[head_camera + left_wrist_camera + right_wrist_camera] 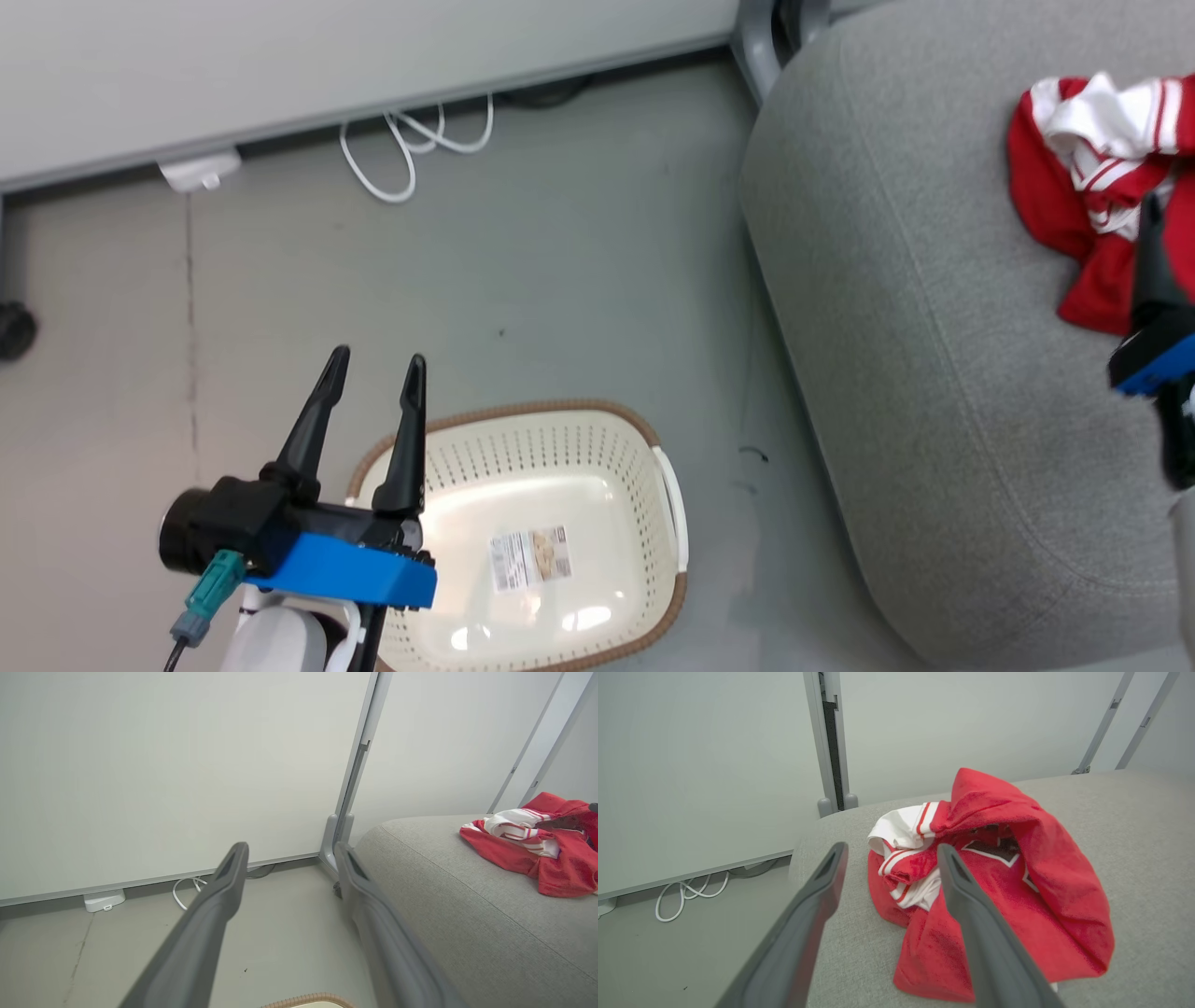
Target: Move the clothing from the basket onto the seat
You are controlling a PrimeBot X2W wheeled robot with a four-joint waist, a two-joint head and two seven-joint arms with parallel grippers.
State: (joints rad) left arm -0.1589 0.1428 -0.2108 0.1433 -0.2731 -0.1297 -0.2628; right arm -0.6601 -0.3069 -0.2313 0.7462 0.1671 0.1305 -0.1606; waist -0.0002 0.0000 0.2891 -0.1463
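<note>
Clothing (1092,187): red/white heap on seat (934,373), toward its far right, well apart from basket (523,411). Basket stands on floor (560,261) beside seat's edge, w/ label (530,557) on its bottom. Left claw (377,357): fingers wide, holding nothing, over basket's left rim. Right claw (892,848): fingers wide, nothing betw. them, over clothing; contact can't be told.

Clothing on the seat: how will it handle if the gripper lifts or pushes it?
Probably floppy: the clothing lies crumpled in soft folds, so it should drape and sag from one pinch. Likely light, being thin fabric. Pushed, it would probably bunch rather than slide, since the seat is textured fabric.
</note>
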